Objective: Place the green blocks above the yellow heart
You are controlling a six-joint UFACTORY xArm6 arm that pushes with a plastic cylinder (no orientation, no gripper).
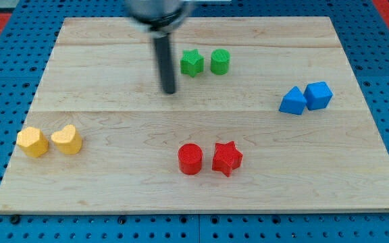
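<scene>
- Blocks of the task: green star point(192, 63) and green cylinder point(220, 61) sit side by side near the view's top edge of the table point(113, 202), almost touching; the pair's long axis runs left to right across the view
- Green star shows one point toward the view's top; the green cylinder stands upright on its round end
- Yellow heart point(67, 140) lies near the view's left edge, lobes toward the view's top, with a yellow hexagonal block point(32, 142) just to its left
- My tip point(169, 92) rests on the table just left of and slightly below the green star, apart from it; the rod carries no fingers, so no spread or pinch state applies
- Red cylinder point(190, 159) and red star point(226, 158) sit near the view's bottom centre; two blue blocks point(305, 98), touching, lie at the view's right
- Bare wood extends between the green pair and the yellow heart, including the area above the heart up to the top-left corner
</scene>
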